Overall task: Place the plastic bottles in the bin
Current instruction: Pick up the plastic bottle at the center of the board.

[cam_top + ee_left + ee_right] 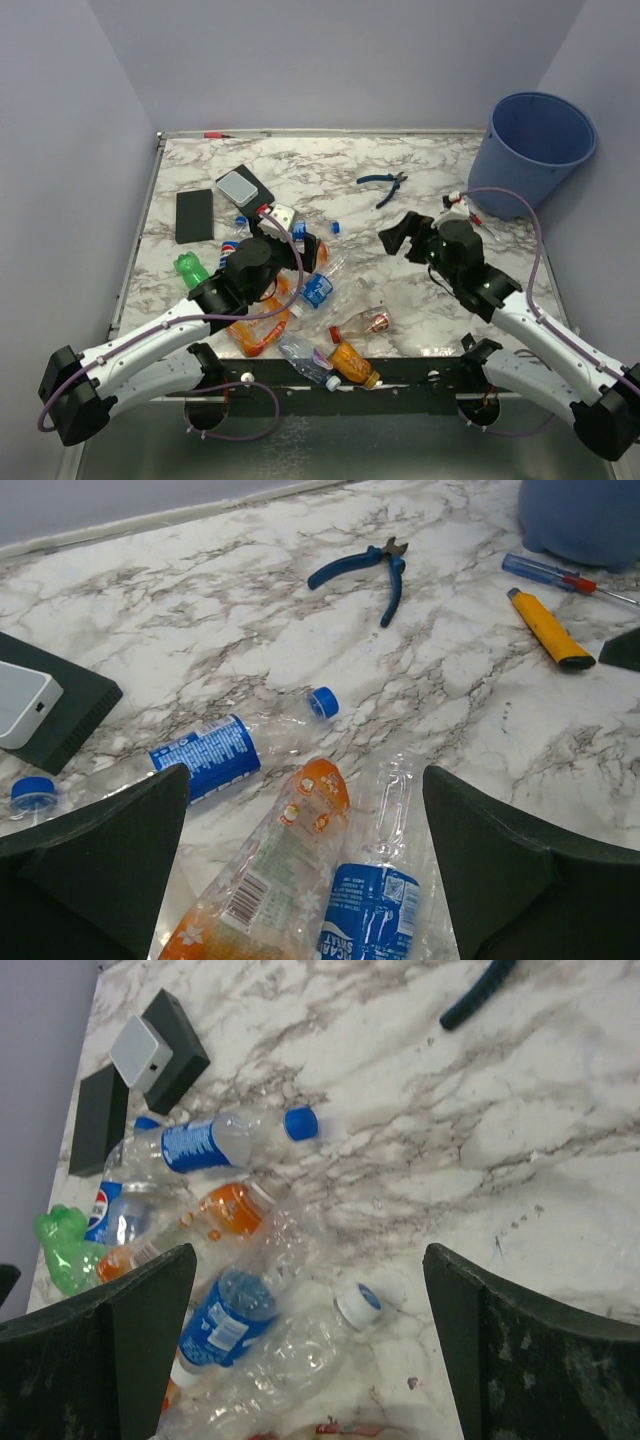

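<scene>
Top external view, from the left: a flat black slab [194, 215] lies on the marble counter [330, 160], with a green bottle [190, 268] near it, toward the arms. The plastic bottles [318, 290] lie scattered over the near middle of the counter, under and beside the left arm. On the left wrist view the left fingers [95, 865] stand wide apart, gripping nothing. An orange-labelled bottle [285, 865] and a blue-labelled bottle [372, 900] lie side by side between them. Blue-handled pliers [381, 186] lie farther back. The right fingers [110, 1340] are likewise spread and empty, with the bottle heap to their left. The bin [533, 150] stands at the counter's far right corner, well apart from the bottles.
</scene>
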### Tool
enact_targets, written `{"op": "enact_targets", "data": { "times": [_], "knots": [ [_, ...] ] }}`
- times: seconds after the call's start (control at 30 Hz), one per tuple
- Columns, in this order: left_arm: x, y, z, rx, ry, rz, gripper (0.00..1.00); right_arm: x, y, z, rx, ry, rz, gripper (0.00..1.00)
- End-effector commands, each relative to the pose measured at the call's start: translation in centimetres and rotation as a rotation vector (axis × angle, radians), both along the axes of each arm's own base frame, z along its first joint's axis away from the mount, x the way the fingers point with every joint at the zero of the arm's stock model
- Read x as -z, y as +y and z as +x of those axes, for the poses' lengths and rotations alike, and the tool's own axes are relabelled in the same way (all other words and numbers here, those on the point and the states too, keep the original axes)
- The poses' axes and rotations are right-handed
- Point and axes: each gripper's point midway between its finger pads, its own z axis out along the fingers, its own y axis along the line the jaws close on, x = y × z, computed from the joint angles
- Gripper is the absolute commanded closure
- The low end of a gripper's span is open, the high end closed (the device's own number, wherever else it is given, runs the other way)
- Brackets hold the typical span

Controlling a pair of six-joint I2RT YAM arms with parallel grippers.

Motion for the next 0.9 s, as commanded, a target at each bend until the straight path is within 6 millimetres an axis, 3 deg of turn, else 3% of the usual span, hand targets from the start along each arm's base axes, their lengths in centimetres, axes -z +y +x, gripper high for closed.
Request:
{"op": "enact_targets", "data": {
  "times": [0.0,0.17,0.3,0.43,0.6,0.87],
  "knots": [
    [1.5,-2.8,-0.2,0.084,0.112,0.011,0.01,3.2,1.5,-2.7,-0.117,0.061,0.087,0.0],
    [4.2,-4.3,-0.1,0.118,0.231,0.086,0.01,6.9,4.2,-4.6,-0.302,0.207,0.062,0.01],
    [5.4,-6.1,-1.7,0.27,0.27,0.114,0.01,8.5,3.9,-5.4,-0.277,0.281,0.073,0.02],
    [5.2,-6.9,-3.2,0.366,0.261,0.109,0.01,10.2,2.9,-7.6,-0.198,0.417,0.145,0.04],
    [4.5,-6.7,-3.0,0.344,0.221,0.099,0.01,11.0,1.6,-11.6,-0.098,0.586,0.288,0.05],
    [3.6,-6.4,-2.8,0.322,0.204,0.075,0.01,14.5,0.0,-14.6,-0.04,0.756,0.235,0.04]
  ]
}}
